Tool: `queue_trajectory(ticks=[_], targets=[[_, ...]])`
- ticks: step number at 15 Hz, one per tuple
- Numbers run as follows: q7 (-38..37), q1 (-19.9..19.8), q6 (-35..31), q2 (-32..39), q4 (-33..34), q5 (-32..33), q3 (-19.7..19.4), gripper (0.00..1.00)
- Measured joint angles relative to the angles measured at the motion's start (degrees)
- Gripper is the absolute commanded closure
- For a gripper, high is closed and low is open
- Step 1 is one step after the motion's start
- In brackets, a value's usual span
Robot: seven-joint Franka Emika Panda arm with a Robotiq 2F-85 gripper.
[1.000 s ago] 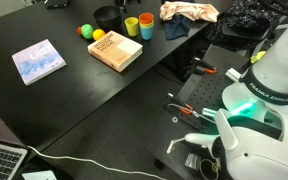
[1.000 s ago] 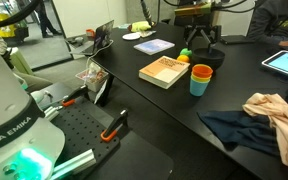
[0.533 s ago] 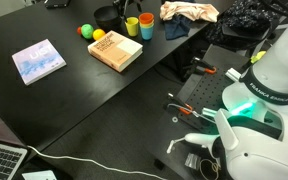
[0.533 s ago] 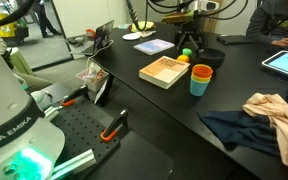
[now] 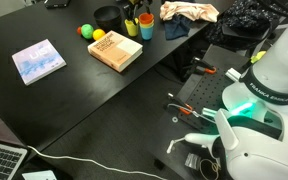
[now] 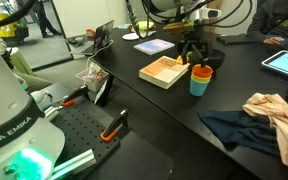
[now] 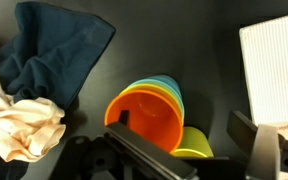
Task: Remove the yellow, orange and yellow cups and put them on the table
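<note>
Now we are at the first pick: our gripper (image 6: pixel 197 57) hangs just above the cups, jaws spread, nothing held. The orange cup (image 7: pixel 144 125) sits nested in the blue cup (image 7: pixel 170 87). A yellow band shows between their rims, which we take for a yellow cup. Another yellow cup (image 7: pixel 195 146) stands just beside them, all on the table (image 7: pixel 134 45). Next, we judge, one finger must drop inside a rim and pinch a single thin wall, so the nest does not lift whole.

Sweeping the wrist view from the left, we find a crumpled, soft tan cloth (image 7: pixel 19 115) and a limp blue cloth (image 7: pixel 59 50). Then come the smooth, round plastic cups and the book (image 7: pixel 274 65), flat, straight-edged, with a finely striped cover. The table is matte black.
</note>
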State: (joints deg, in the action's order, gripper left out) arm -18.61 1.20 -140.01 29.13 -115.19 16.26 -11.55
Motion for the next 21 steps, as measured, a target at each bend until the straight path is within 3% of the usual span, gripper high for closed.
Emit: queue_trajectory(ticks=[3, 4, 6, 14, 17, 21], targets=[[-0.28, -0.57, -2.57, 0.00, -1.12, -0.62, -0.07, 0.01], [-0.28, -0.70, -3.60, 0.00, -1.37, -1.10, -0.07, 0.21], [-0.28, -0.86, -5.50, 0.00, -1.62, -1.56, -0.07, 0.30], [-0.23, -1.14, -9.74, 0.00, -2.92, -2.11, -0.13, 0.94], [-0.23, -1.26, -10.11, 0.00, -3.31, -2.25, -0.20, 1.00], [-0.23, -1.23, -9.64, -0.21, -3.56, -2.45, -0.22, 0.97]])
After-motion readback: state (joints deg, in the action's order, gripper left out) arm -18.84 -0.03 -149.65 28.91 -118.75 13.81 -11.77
